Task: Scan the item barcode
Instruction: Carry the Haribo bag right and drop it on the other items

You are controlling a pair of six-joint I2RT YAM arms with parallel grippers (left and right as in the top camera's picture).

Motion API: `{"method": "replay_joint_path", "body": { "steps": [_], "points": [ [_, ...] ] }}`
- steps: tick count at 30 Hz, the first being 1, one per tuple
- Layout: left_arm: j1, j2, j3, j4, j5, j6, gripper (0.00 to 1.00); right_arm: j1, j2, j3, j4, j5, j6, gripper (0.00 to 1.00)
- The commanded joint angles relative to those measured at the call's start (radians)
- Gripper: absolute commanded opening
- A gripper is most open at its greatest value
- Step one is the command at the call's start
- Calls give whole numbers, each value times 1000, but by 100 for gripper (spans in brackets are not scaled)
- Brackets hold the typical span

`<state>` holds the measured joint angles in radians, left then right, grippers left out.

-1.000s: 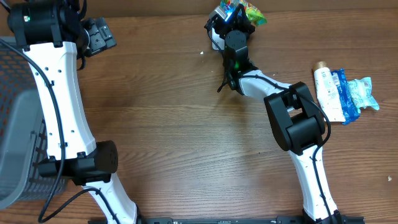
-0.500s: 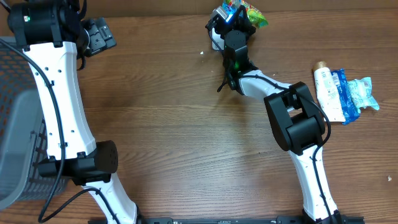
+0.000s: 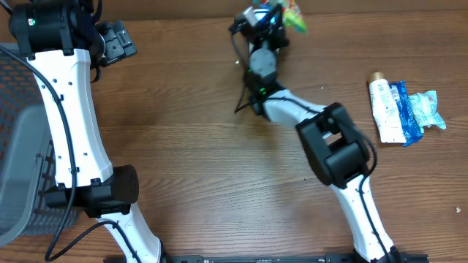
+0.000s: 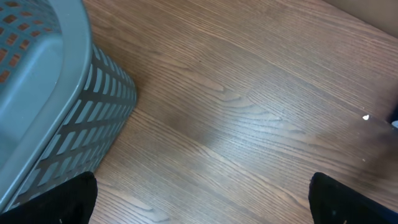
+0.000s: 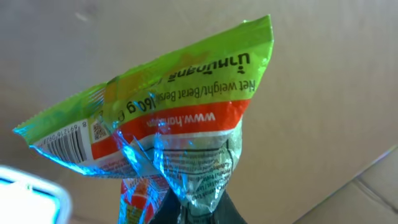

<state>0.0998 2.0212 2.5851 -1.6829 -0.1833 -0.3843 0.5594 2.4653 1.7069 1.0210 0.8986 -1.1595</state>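
Wooden table (image 3: 205, 168): basket (image 3: 18, 168), tube (image 3: 384, 109), perhaps wipes (image 3: 423, 109)

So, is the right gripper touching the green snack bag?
Touching. The right wrist view shows the right gripper shut on the green snack bag, with the bag's crumpled lower end pinched between the dark fingers.

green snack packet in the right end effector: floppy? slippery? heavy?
Probably floppy: the green and orange foil snack packet is creased and crumpled where the right end effector pinches its clear corner. Likely light, since a pinch at one edge holds it up. The glossy film may be slippery, and its barcode sits on a curved flap.
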Motion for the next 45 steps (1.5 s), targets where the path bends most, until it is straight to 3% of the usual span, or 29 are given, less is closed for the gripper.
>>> {"method": "replay_joint_path", "body": {
  "steps": [1,12,17,18,23,25,30,34,41,45],
  "points": [
    [-2,-14,4,0,0,14,100,94,-10,15,13,120,-80,4],
    [-2,-14,4,0,0,14,100,307,-33,15,-190,247,-26,4],
    [-2,-14,4,0,0,14,100,336,-107,15,-708,142,328,4],
    [-2,-14,4,0,0,14,100,336,-156,15,-896,69,466,4],
    [-2,-14,4,0,0,14,100,302,-329,15,-1226,-139,745,4],
    [-2,-14,4,0,0,14,100,262,-453,15,-1395,-342,901,4],
    [-2,-14,4,0,0,14,100,143,-607,15,-1582,-629,1160,4],
    [-2,-14,4,0,0,14,100,-49,-705,15,-1780,-869,1355,4],
    [-2,-14,4,0,0,14,100,-463,-699,15,-2082,-945,1529,4],
    [-2,-14,4,0,1,14,100,-681,-652,10,-2111,-946,1584,4]
  ]
}}
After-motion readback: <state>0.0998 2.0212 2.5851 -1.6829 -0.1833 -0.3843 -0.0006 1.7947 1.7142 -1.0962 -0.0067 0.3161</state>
